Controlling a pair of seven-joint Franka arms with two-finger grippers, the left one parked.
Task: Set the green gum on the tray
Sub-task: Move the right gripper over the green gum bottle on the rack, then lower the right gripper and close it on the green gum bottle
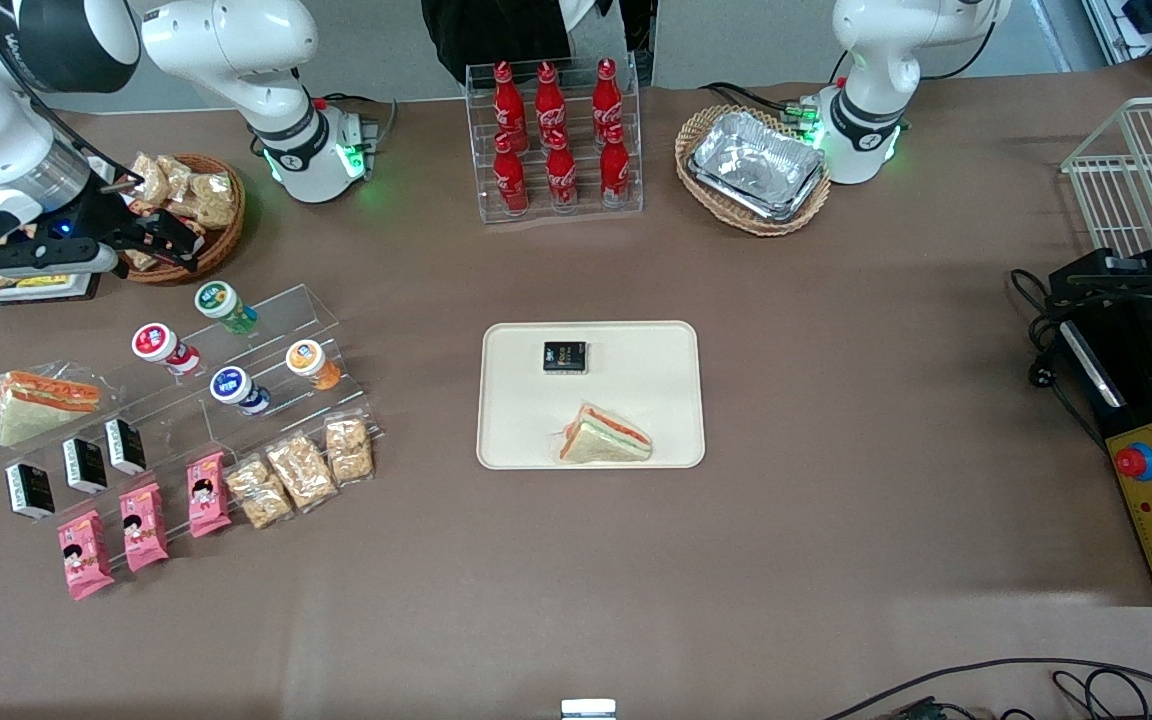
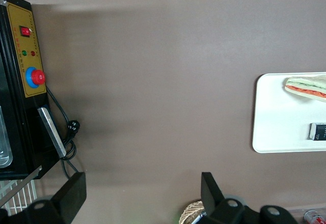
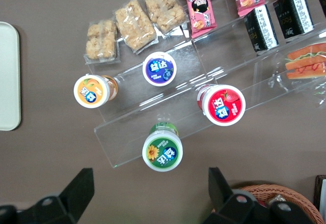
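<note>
The green gum [image 1: 225,305] is a small green bottle with a white lid. It stands on the top step of a clear stepped stand [image 1: 276,335] and also shows in the right wrist view [image 3: 162,151]. The cream tray [image 1: 636,370] lies mid-table, holding a sandwich [image 1: 604,438] and a small black pack [image 1: 565,356]; its edge shows in the right wrist view [image 3: 7,76]. My right gripper [image 1: 158,236] hangs open and empty over a wicker snack basket [image 1: 221,232], farther from the front camera than the gum. In the right wrist view the gripper [image 3: 149,183] is beside the gum, not around it.
On the stand with the gum are a red-lidded bottle [image 1: 153,343], a blue-lidded bottle [image 1: 233,385] and an orange bottle [image 1: 308,360]. Snack packs [image 1: 301,470] and a wrapped sandwich [image 1: 41,400] lie nearby. A cola rack [image 1: 556,140] and a foil tray in a basket [image 1: 756,165] stand farther back.
</note>
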